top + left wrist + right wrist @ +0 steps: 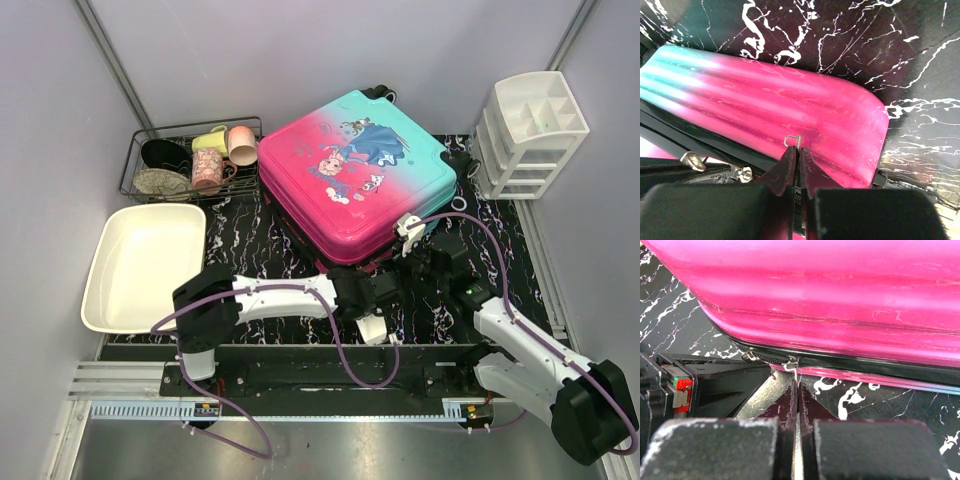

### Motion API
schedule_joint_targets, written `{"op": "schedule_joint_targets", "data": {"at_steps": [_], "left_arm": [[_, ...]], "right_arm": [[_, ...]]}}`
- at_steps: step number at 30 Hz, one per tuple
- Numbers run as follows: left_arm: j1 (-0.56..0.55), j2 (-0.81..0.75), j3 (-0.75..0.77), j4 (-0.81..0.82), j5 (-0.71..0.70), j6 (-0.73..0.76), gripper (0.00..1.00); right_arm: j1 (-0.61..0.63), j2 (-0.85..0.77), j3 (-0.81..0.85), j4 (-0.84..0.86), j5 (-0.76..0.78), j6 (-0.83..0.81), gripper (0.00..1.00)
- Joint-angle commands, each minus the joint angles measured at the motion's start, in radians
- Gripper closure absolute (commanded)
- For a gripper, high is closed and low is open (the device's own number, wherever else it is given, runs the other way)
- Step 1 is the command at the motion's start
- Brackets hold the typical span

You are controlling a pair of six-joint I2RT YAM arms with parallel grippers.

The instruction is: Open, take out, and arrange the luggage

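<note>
Two grippers are pinched shut at the near, pink edge of the luggage (355,170), each on a piece of zipper hardware. The left gripper (796,154) has its jaws nearly touching, with only a sliver of gap. Its tips clamp a rectangular zipper pull (792,140), whose metal loop sticks out just past them against the pink shell. Two more metal sliders (715,166) sit farther along the black zipper band. The right gripper (796,389) is equally narrow and holds a second zipper pull (793,366) as a thin metal strip between its fingers (785,400), right below the dark seam that runs under the shell.

The luggage lies flat on the dark marbled surface (250,235), printed side up, lid down on its base, wheels toward the far wall. A wire rack (140,160) with cups and a white tub (140,265) lie to its left. A white drawer organizer (530,135) stands to its right.
</note>
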Motion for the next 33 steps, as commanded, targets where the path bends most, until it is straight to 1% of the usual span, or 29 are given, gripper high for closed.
{"op": "schedule_joint_targets", "data": {"at_steps": [1,6,12,17,20,22,23,25,26,27,28,29,30,33], "left_arm": [[0.015,-0.041,0.002,-0.127,-0.114,-0.068,1.0],[0.015,-0.092,-0.024,-0.185,-0.098,-0.124,1.0],[0.015,-0.15,-0.101,-0.247,-0.081,-0.179,1.0],[0.02,-0.218,-0.222,-0.253,-0.068,-0.212,1.0],[0.057,-0.258,-0.291,-0.228,-0.07,-0.22,1.0],[0.087,-0.284,-0.331,-0.181,-0.081,-0.204,1.0],[0.128,-0.291,-0.34,-0.163,-0.088,-0.19,1.0],[0.175,-0.308,-0.366,-0.103,-0.097,-0.166,1.0],[0.217,-0.319,-0.379,-0.071,-0.099,-0.122,1.0],[0.238,-0.336,-0.415,0.015,-0.099,-0.086,1.0],[0.254,-0.372,-0.437,0.067,-0.099,-0.05,1.0],[0.285,-0.39,-0.458,0.115,-0.088,0.022,1.0],[0.302,-0.414,-0.489,0.19,-0.081,0.052,1.0],[0.359,-0.437,-0.523,0.297,-0.047,0.118,1.0]], "right_arm": [[-0.031,0.007,0.001,0.039,0.093,-0.033,1.0],[-0.043,0.041,0.015,0.041,0.136,-0.042,1.0],[-0.054,0.056,0.024,0.04,0.167,-0.048,1.0],[-0.067,0.042,0.019,0.035,0.182,-0.059,1.0],[-0.078,0.029,0.015,0.024,0.188,-0.076,1.0],[-0.084,0.021,0.012,0.018,0.191,-0.079,1.0],[-0.09,0.018,0.009,0.013,0.193,-0.085,1.0],[-0.098,0.009,0.002,0.004,0.194,-0.091,1.0],[-0.103,0.004,-0.001,0.001,0.194,-0.098,1.0],[-0.103,-0.004,-0.002,-0.006,0.194,-0.099,1.0],[-0.106,-0.005,-0.002,-0.011,0.191,-0.104,1.0],[-0.107,-0.008,-0.004,-0.016,0.19,-0.107,1.0],[-0.109,-0.016,-0.005,-0.023,0.191,-0.11,1.0],[-0.115,-0.024,-0.004,-0.033,0.194,-0.122,1.0]]}}
